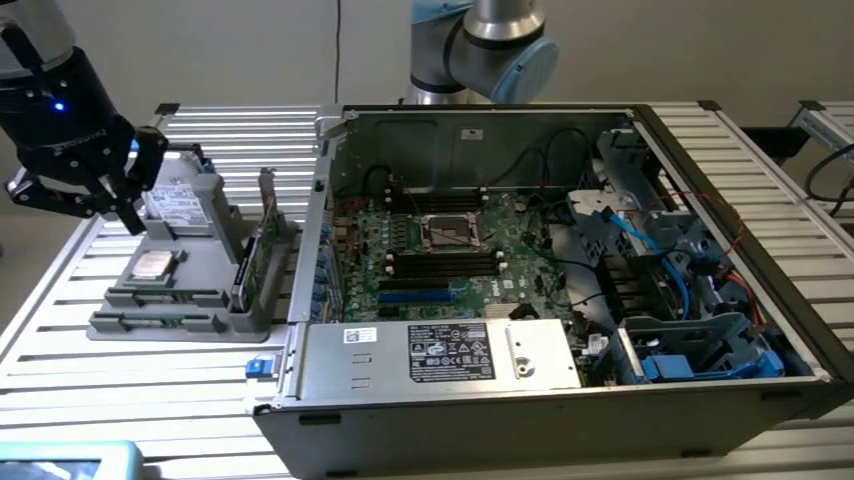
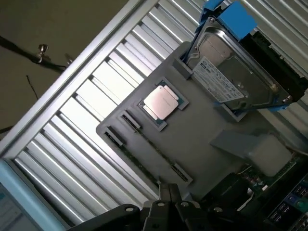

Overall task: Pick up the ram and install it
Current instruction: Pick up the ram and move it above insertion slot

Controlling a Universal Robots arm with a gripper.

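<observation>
We see the end effector [image 1: 130,215] at the exterior view's left, hanging in the air above the near part of a grey holder [image 1: 200,335] that stands on the ribbed metal worktop [image 1: 80,390]. Its two fingers are pressed together and there is nothing between them. In the wrist view the joined fingertips [image 2: 166,195] point down toward the holder [image 2: 202,130].

The ram [image 1: 158,322] is in the holder, lying in a long narrow slot along the holder's front edge. In the wrist view we see it as a thin dark green strip [image 2: 144,161] between the slot's end clips. The end effector does not touch it; there is clear space between them.

On the same holder a square silver processor [image 1: 151,267] sits in its own pocket, and behind it a hard drive [image 1: 180,200] stands upright in a blue frame. A taller green card [image 1: 267,250] stands on the holder's side nearest to the computer.

The open computer case [image 1: 400,420] lies beside the holder, on the exterior view's right. Inside it we see the green motherboard [image 1: 514,235] with its long black slots [image 1: 441,262].
</observation>
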